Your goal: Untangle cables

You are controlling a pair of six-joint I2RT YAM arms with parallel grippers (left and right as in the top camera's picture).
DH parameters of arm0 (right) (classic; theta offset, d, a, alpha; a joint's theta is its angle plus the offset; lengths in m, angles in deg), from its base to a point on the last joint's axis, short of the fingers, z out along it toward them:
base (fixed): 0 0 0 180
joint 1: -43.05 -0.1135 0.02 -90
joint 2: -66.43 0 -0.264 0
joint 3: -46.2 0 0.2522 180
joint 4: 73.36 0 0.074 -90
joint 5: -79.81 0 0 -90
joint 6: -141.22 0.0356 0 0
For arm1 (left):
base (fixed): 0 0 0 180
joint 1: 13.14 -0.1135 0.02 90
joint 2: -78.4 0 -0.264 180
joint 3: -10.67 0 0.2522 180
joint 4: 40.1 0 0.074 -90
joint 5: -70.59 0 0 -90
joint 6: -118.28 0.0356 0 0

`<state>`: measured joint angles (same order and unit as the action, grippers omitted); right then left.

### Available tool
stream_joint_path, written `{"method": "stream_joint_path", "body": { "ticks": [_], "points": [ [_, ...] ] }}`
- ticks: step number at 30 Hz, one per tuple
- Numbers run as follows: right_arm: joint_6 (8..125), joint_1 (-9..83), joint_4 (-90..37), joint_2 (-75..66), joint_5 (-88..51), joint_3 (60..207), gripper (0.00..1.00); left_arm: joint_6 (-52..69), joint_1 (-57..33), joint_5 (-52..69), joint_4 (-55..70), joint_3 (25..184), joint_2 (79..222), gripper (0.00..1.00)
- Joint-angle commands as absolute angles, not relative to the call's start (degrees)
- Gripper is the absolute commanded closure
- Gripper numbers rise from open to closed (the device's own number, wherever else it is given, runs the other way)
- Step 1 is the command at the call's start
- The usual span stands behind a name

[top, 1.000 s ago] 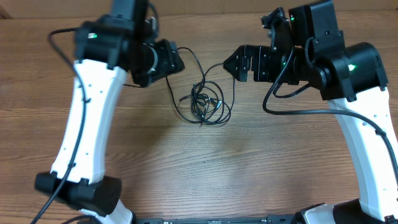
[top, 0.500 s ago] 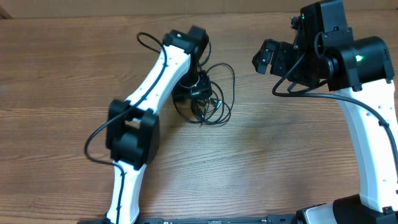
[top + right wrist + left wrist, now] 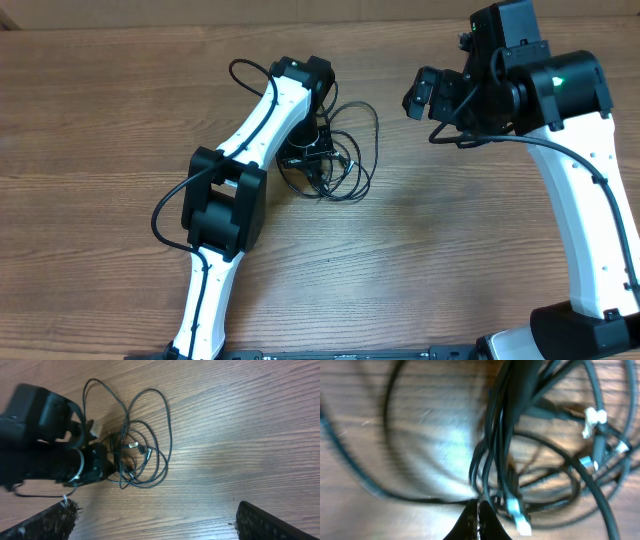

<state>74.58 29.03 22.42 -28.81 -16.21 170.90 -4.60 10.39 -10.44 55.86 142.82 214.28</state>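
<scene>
The cables (image 3: 348,165) are lying in one loose knot near the middle of the bench (image 3: 100,120). Big loops are spreading toward the right arm's side, and the denser crossing is sitting at the knot's left edge. The left tool (image 3: 312,152) is pressing down right onto that dense edge, so the left arm is much the nearer. The right tool (image 3: 420,95) is hanging well apart, up and to the right of the knot, with bare bench between them.

In the left wrist view, the left tool's tips are looking closed against each other. Strands are bunching right at them, but that view is not showing whether one is pinched. It is showing the pale plugs inside the knot, which the overhead view is hardly showing.

The right wrist view is showing the right tool gaping wide and holding nothing. It is also showing the whole knot with its free outer loop facing that arm, probably the easiest strand to draw away.
</scene>
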Motion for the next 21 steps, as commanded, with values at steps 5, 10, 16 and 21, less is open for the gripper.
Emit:
{"method": "stream_joint_path", "body": {
  "ticks": [5, 10, 16, 21],
  "points": [
    [74.8, 28.9, 22.9, -31.1, -16.5, 170.5, 0.00, -1.9, 9.5, -7.8, 57.9, 158.1, 201.0, 0.96],
    [74.8, 28.9, 23.3, -32.5, -16.8, 170.5, 0.00, -2.3, 10.1, -12.3, 55.3, 159.8, 192.5, 0.93],
    [74.8, 28.9, 23.1, -33.7, -18.0, 170.5, 0.00, -3.6, 10.2, -14.6, 61.6, 157.4, 192.0, 0.06],
    [74.8, 28.9, 23.0, -34.3, -18.4, 170.5, 0.00, -3.7, 10.3, -17.0, 56.4, 149.1, 194.6, 0.00]
  ]
}}
